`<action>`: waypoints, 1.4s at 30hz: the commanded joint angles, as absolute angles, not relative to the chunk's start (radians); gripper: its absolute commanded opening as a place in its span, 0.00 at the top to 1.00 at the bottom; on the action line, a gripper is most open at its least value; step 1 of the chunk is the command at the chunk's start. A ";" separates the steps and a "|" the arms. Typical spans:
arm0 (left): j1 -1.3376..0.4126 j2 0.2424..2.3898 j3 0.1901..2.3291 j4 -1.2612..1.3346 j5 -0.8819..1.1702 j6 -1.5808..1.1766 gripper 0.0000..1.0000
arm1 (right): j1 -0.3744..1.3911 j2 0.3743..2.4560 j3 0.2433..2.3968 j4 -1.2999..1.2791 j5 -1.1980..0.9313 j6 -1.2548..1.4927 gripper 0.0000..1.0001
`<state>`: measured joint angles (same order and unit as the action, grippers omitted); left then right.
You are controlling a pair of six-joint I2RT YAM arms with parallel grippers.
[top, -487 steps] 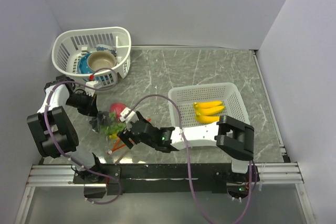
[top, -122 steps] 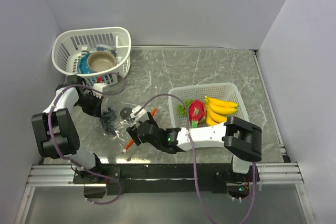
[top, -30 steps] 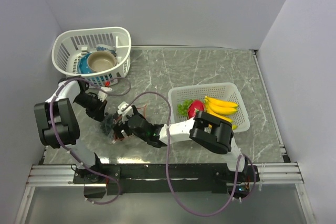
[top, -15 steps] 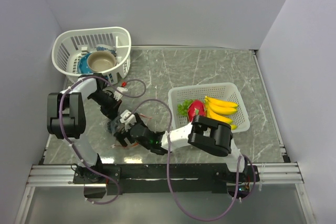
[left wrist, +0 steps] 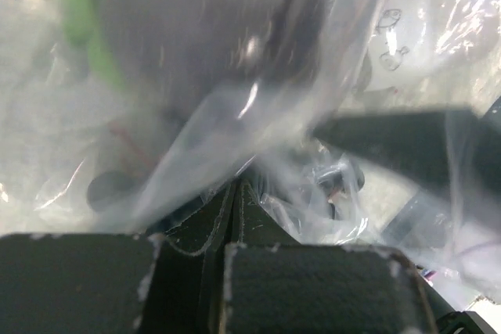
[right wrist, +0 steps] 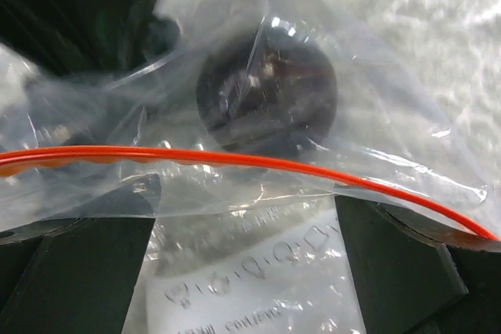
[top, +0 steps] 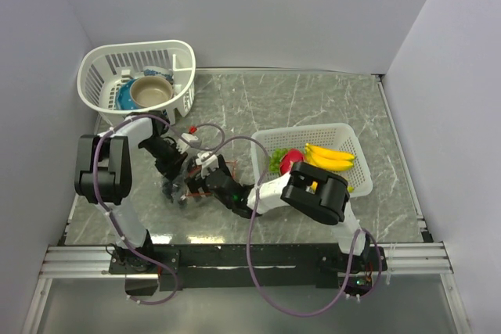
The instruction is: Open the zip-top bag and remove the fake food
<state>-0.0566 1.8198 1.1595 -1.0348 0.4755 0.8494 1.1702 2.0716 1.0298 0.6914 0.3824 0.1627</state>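
- Left gripper (left wrist: 235, 192): fingers pressed together, a fold of the zip-top bag (left wrist: 258, 123) pinched in the seam.
- Right gripper (right wrist: 246, 209): fingers spread wide, bag film lying between them. The orange-red zip strip (right wrist: 235, 160) crosses just past the tips.
- Bag crumpled on the marbled table (top: 313, 99), between both grippers, left of the white basket (top: 301, 132).
- Banana bunch (top: 329, 158), dragon fruit (top: 291, 160) and green cluster (top: 276, 159) lie in that basket.
- Dark round thing (right wrist: 266, 99) shows through the film; can't tell what.
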 commanded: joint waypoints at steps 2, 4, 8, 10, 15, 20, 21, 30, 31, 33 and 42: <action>-0.077 1.881 1.117 -0.930 0.397 0.885 0.98 | 1.172 2.121 1.153 0.755 0.324 0.166 0.00; -0.077 1.888 1.117 -0.930 0.397 0.888 0.98 | 1.173 2.135 1.189 0.749 0.308 0.181 0.00; -0.077 1.898 1.120 -0.931 0.408 0.893 0.98 | 1.177 2.174 1.227 0.727 0.291 0.193 0.00; -0.077 1.898 1.118 -0.934 0.416 0.896 0.98 | 1.177 2.183 1.226 0.726 0.298 0.193 0.00; -0.077 1.899 1.108 -0.936 0.425 0.905 0.98 | 1.173 2.217 1.242 0.703 0.281 0.181 0.03; -0.077 1.898 1.104 -0.940 0.425 0.905 0.99 | 1.155 2.224 1.284 0.644 0.218 0.184 0.49; -0.077 1.893 1.104 -0.937 0.422 0.900 0.99 | 1.155 2.214 1.273 0.644 0.212 0.187 0.62; -0.045 1.826 1.157 -0.917 0.396 0.795 0.99 | 1.184 1.968 0.959 0.669 0.221 0.267 0.95; -0.028 1.804 1.169 -0.923 0.394 0.775 0.99 | 1.187 1.933 0.934 0.670 0.228 0.275 0.96; -0.009 1.778 1.209 -0.955 0.399 0.764 0.99 | 1.198 1.904 0.876 0.672 0.242 0.293 0.96; 0.048 1.628 1.321 -1.126 0.443 0.759 0.99 | 1.244 1.845 0.848 0.644 0.264 0.321 0.91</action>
<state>0.0319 1.7119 1.2449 -1.0428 0.4320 0.7506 1.2209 1.8767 0.8413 0.6598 0.2291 0.3000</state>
